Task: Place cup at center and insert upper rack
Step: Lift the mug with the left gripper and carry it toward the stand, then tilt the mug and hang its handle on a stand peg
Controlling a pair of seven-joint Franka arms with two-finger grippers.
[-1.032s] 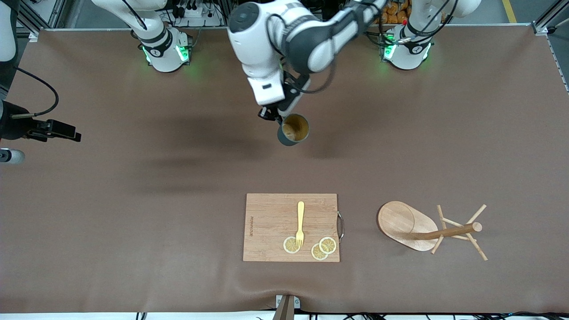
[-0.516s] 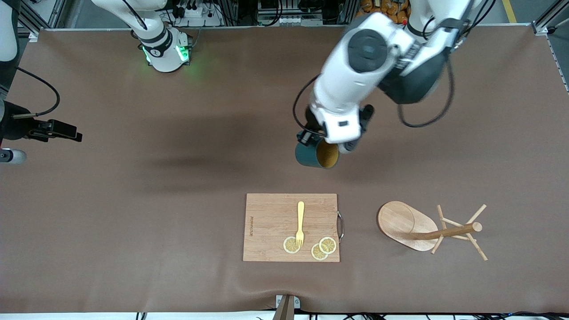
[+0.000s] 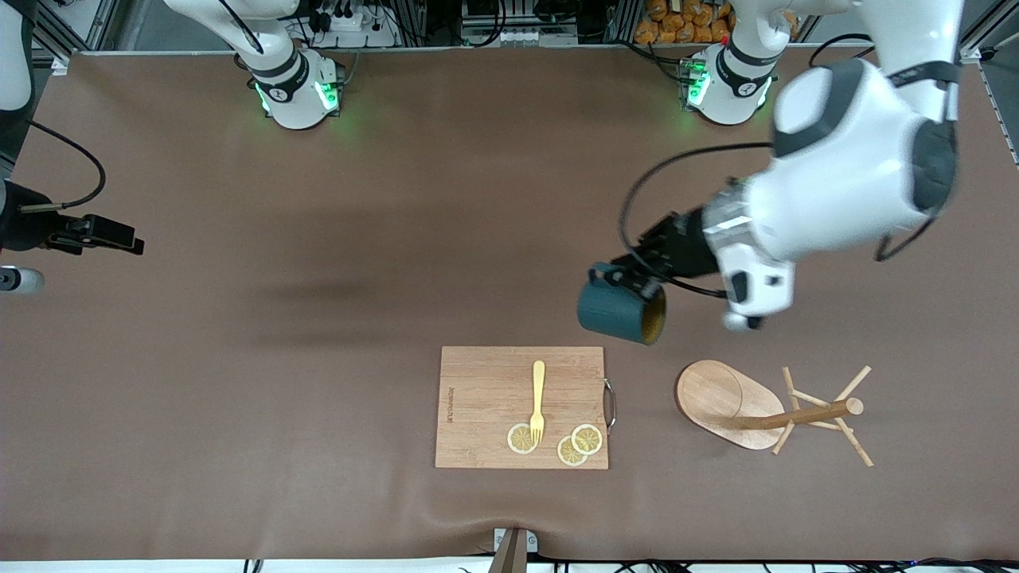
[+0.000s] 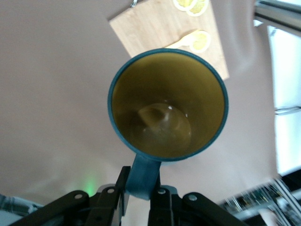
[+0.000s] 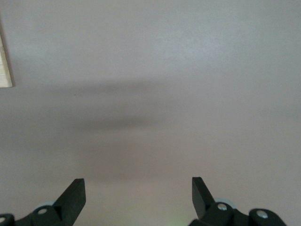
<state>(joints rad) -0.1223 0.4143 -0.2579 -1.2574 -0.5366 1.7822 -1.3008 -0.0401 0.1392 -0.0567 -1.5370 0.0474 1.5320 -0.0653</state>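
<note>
My left gripper (image 3: 619, 275) is shut on the handle of the dark teal cup (image 3: 617, 312) and holds it in the air, tipped on its side, over bare table between the cutting board and the mug tree. In the left wrist view the cup (image 4: 167, 110) shows its yellowish-tan inside, and the left gripper (image 4: 143, 183) clamps the handle. The upper rack, a light wooden mug tree (image 3: 796, 414), stands upright toward the left arm's end of the table. My right gripper (image 3: 119, 237) waits, open and empty (image 5: 138, 188), over bare table at the right arm's end.
A rectangular wooden cutting board (image 3: 486, 398) lies near the front edge at mid-table, with a yellow fork (image 3: 538, 398) and lemon slices (image 3: 587, 438) on it. A brown mat (image 3: 318, 358) covers the table. One edge of the board shows in the right wrist view (image 5: 4, 56).
My left arm has swung the cup from over mid-table toward the left arm's end and the mug tree, tipping it onto its side. The right arm has not moved.
</note>
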